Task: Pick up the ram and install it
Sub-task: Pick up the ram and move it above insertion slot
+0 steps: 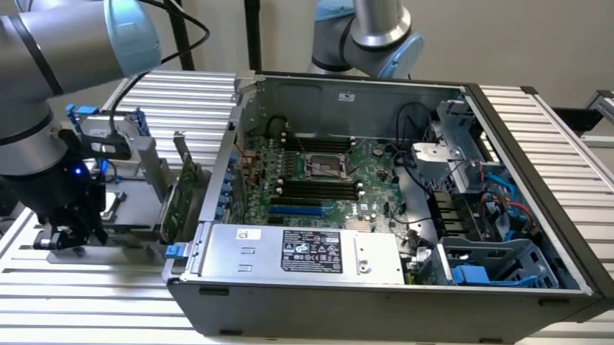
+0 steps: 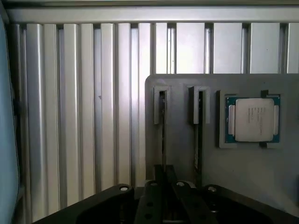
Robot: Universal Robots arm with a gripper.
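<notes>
A flat grey holder plate (image 2: 243, 172) lies on the ribbed metal desk (image 2: 84, 116). It has two narrow slots side by side and a square recess beside them. The ram (image 2: 163, 135) stands on edge in the slot farther from the recess. A second stick (image 2: 198, 140) stands in the other slot, and a silver-topped processor chip (image 2: 252, 119) lies flat in the recess.

In the exterior view a green expansion card (image 1: 182, 190) stands upright left of centre, just beside the open computer case (image 1: 384, 302). The case holds the motherboard (image 1: 317, 172) with its row of black memory slots (image 1: 312, 188), and a power supply (image 1: 302, 251) sits along its near side.

Seen edge-on, the ram is a thin, dark, straight strip; its faces are hidden. The tool (image 2: 164, 170) sits over the middle of the ram, at the exterior view's lower left (image 1: 69, 237). Whether it grips the ram cannot be told.
</notes>
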